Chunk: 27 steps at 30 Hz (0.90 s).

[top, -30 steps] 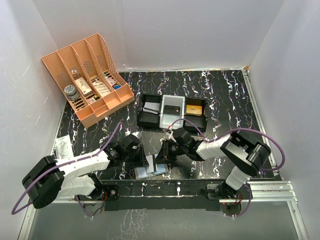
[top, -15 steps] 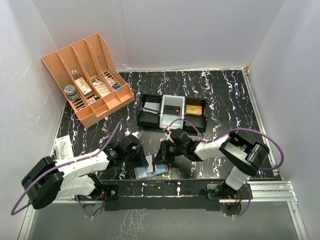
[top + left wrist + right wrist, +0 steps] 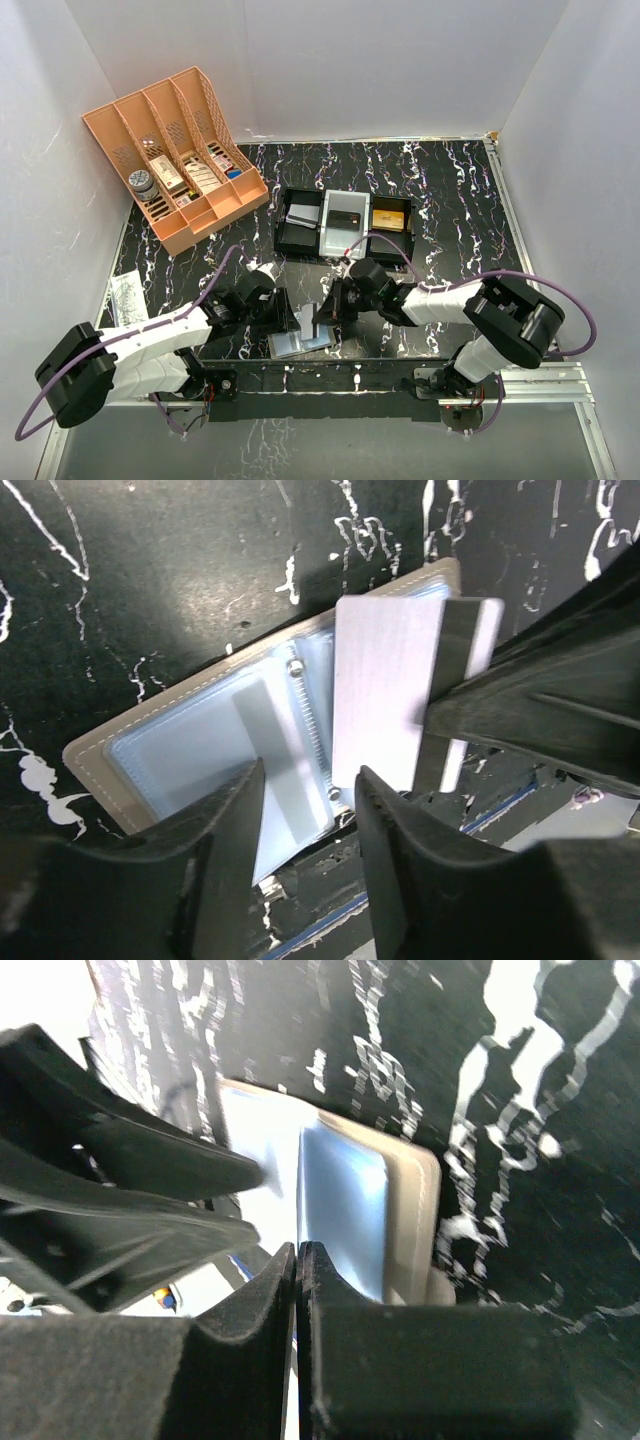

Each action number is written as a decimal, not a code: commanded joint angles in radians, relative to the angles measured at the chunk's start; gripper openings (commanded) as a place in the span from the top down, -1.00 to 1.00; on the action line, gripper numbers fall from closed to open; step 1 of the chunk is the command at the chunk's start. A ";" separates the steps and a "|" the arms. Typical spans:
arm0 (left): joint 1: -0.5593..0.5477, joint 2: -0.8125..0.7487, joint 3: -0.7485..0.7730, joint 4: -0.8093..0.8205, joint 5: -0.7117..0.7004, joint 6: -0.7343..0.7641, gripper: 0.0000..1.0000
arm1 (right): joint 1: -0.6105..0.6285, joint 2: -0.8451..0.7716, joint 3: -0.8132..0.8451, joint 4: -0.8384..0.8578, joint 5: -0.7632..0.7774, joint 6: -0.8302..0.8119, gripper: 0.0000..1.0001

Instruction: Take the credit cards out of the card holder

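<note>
Grey-brown folding card holder lies open flat at the near table edge, grey-blue slotted inside up. Pale silver plastic credit card, dark stripe at one end, is pinched in the closed right gripper. Left gripper is part-open over the holder, gripping nothing. Black three-compartment tray sits well apart, farther back on the black white-veined table.

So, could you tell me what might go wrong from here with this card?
1. The left gripper stands open over the card holder, not clamping it, so the holder could lift or slide if the credit card drags in its sleeve.
2. The right gripper pinches that card near one edge only, so it may pivot or slip.
3. The holder lies close to the near edge of the table and might get nudged off.
</note>
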 commanded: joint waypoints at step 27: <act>-0.005 0.075 -0.099 0.214 0.072 -0.099 0.36 | 0.007 0.044 -0.021 0.077 -0.062 0.005 0.72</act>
